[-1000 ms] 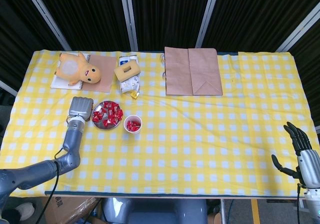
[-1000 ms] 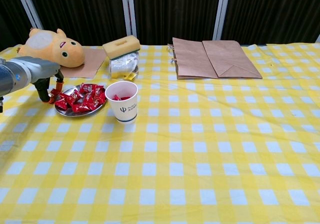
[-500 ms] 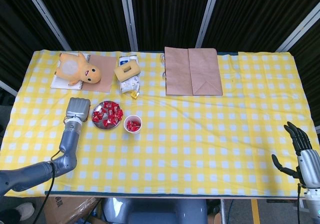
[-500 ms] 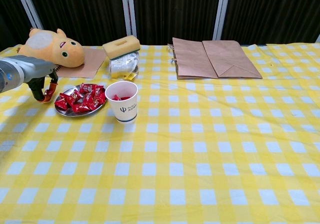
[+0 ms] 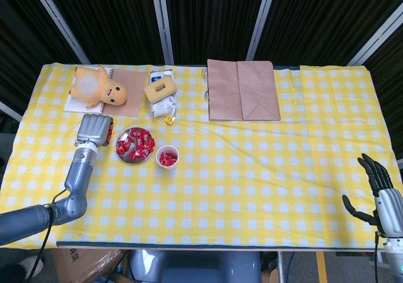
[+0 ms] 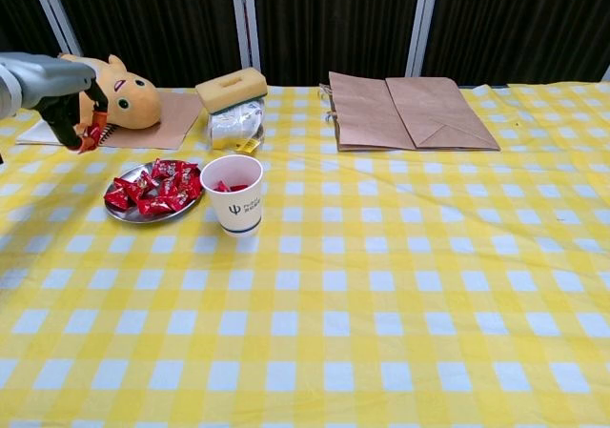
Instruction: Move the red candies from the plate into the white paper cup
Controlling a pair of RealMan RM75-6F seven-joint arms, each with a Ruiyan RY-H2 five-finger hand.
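A round metal plate holding several red candies sits left of centre on the cloth. Just to its right stands the white paper cup, with red candies inside. My left hand hangs raised to the left of the plate, and it grips a red candy in its curled fingers. My right hand stays at the table's right edge, fingers apart and holding nothing; the chest view does not show it.
A yellow plush toy lies on a notebook and brown card at the back left. A sponge on a white packet sits behind the cup. A flat brown paper bag lies at the back centre.
My left hand has lifted from the plate's left rim, moving up with a red candy. The right hand has not moved.
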